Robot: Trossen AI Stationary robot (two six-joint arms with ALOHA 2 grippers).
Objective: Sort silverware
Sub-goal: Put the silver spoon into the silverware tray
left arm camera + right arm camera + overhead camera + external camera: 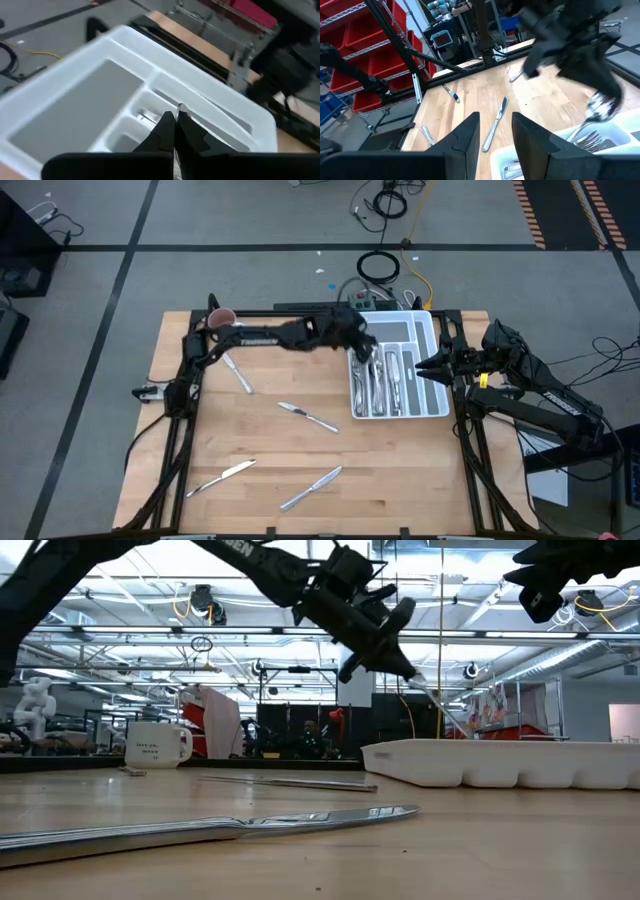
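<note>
My left gripper (366, 352) hangs over the white divided tray (441, 385), shut on a slim shiny piece of silverware (432, 700); which kind it is I cannot tell. Several more pieces (385, 385) lie in the tray's long compartments. Knives lie flat on the wooden table: one at the left (237, 372), one in the middle (307, 416), two near the front edge (222, 477) (312, 487). My right gripper (425, 370) waits open at the tray's right side, nothing between its fingers (470, 135). My left gripper pinches the silverware piece between its two shut fingers (167, 125). One shiny end (180, 107) shows just past the fingertips. The fingers slant down from the table's left. The piece (598, 107) slants down toward the tray; whether its lower end touches, I cannot tell.
A white mug (158, 745) stands at the table's far left corner (220, 317). The left arm's dark links (260, 335) reach across the far part of the table. Cables lie on the floor beyond the far edge. Bare wood lies between the scattered knives.
</note>
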